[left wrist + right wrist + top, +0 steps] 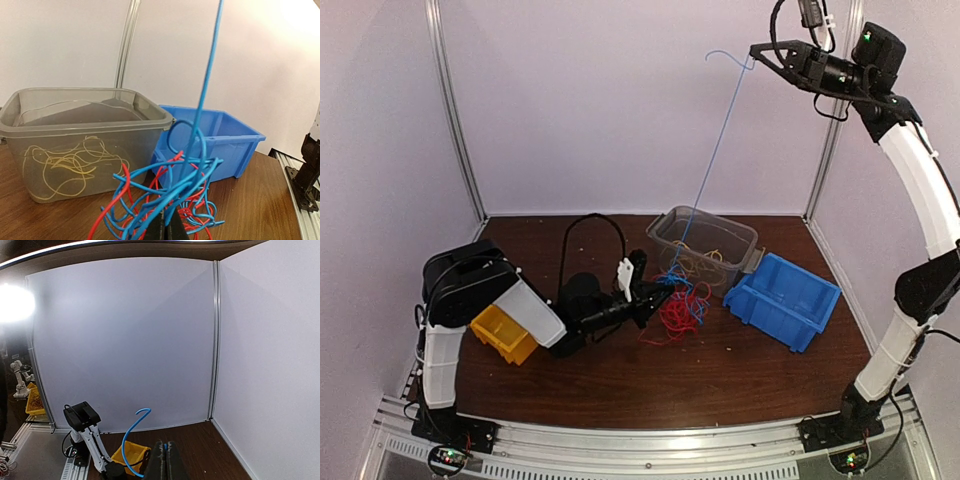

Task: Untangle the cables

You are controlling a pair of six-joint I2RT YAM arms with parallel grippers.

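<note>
A tangle of red and blue cables (682,305) lies on the brown table in front of the clear tub. My left gripper (665,293) is shut on the tangle; in the left wrist view the closed fingertips (167,227) pinch blue and red strands (165,190). One blue cable (718,150) runs taut from the tangle up to my right gripper (757,52), raised high at the back right and shut on it; its free end curls left in the right wrist view (131,440). Yellow cables (70,162) lie inside the clear tub (670,228).
A blue bin (782,298) stands right of the clear tub. A yellow bin (503,332) sits by the left arm's base. Metal frame posts and white walls enclose the table.
</note>
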